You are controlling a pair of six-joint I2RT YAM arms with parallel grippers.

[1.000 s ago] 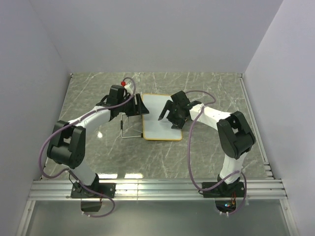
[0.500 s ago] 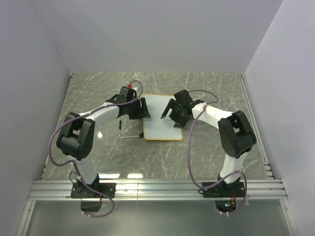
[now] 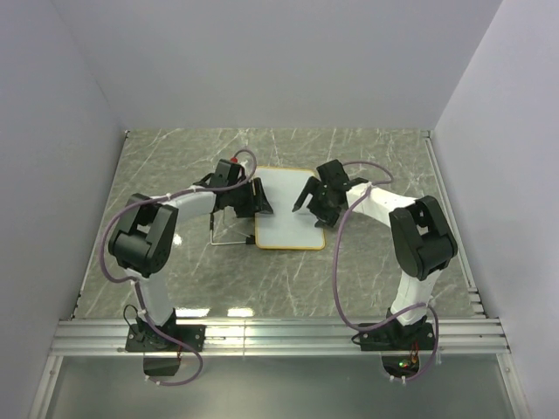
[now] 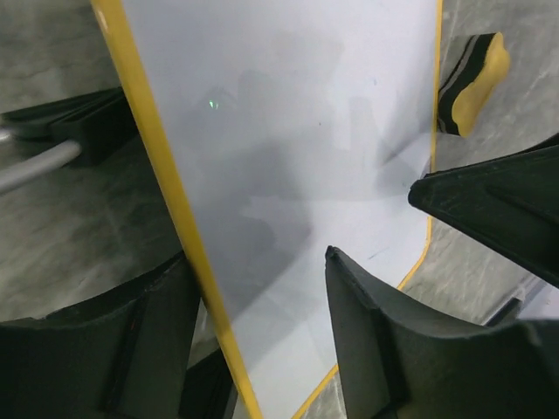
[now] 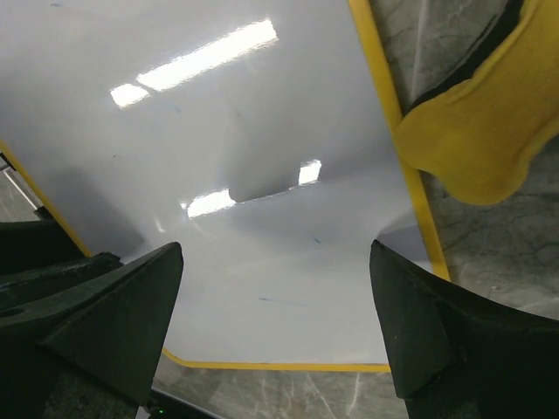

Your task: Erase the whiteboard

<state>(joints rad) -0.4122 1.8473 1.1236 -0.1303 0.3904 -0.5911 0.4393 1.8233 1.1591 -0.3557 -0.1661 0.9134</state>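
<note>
Now your left claw (image 4: pixel 258 257) straddles the left edge of the whiteboard (image 3: pixel 284 223), half-open, unclamped, board lying on the surface (image 3: pixel 175 166). Your right claw (image 5: pixel 275 249) gapes empty above it, eraser (image 5: pixel 472 122) beside the frame: wipe now and the loose board may skid.

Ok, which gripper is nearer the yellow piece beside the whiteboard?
Right. The right gripper is over the whiteboard, next to the yellow piece; the left gripper is over the opposite frame edge.

whiteboard (image 3: pixel 288 220) edge partly under left tool (image 3: pixel 260 201), yellow piece (image 5: pixel 476 131) cropped
</note>
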